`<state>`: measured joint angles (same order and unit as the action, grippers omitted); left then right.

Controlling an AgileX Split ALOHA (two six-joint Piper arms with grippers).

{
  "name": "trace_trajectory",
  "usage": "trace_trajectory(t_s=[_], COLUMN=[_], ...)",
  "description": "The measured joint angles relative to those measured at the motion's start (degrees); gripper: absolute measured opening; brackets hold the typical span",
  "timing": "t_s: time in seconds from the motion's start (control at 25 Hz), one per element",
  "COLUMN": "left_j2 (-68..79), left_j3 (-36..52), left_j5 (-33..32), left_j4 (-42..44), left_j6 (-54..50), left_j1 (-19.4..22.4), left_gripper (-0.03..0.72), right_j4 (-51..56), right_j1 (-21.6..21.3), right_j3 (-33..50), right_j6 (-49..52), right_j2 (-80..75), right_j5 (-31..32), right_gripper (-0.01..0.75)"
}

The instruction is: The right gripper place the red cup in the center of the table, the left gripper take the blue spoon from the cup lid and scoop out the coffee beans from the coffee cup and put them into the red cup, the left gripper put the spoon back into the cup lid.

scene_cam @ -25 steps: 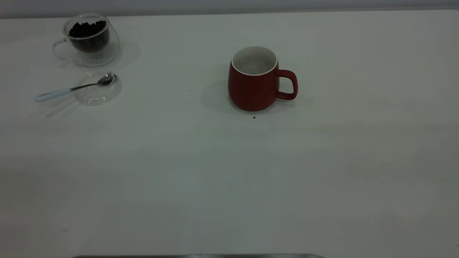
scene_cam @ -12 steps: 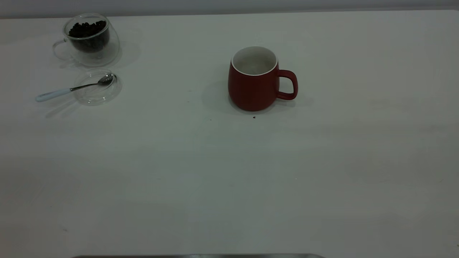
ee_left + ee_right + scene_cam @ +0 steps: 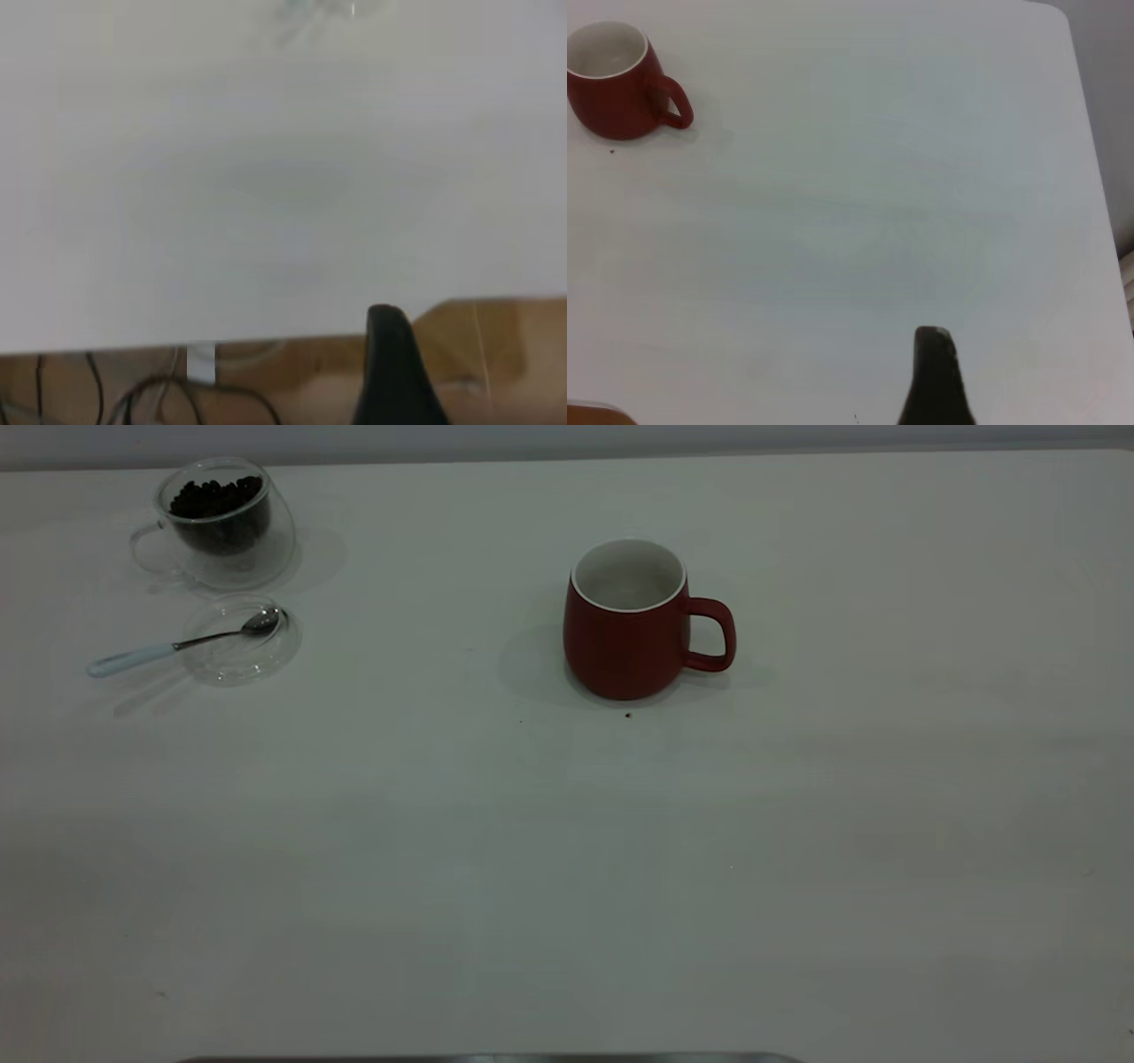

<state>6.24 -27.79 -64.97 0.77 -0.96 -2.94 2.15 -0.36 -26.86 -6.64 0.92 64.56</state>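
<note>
Dim, flat light; soft shadow left of the red cup; blurry left wrist view.

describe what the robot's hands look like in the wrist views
Little shows: only one black, tapered finger with a rounded tip appears in each wrist view, the left hand's finger and the right hand's finger. No markings or cables on them. Neither arm appears in the exterior view.

One black finger of the left claw juts over the white table edge.
</note>
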Motion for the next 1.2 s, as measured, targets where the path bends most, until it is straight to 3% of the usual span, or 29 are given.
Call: trace_trajectory(t_s=[0.4,1.2], left_j2=[-7.28,-7.35], left_j3=[0.00,0.00], left_j5=[-0.12,-0.12], left_j4=[0.00,0.00], left_j6=[0.05,0.11], left_j1=[2.26,2.26], left_gripper=[0.536,0.536], right_j4=[0.00,0.00], right_j1=[0.00,0.00], right_j3=[0.00,0.00], right_j6=[0.00,0.00], right_j2=[0.00,0.00], right_j5=[0.00,0.00], right_gripper=[0.590,0.590])
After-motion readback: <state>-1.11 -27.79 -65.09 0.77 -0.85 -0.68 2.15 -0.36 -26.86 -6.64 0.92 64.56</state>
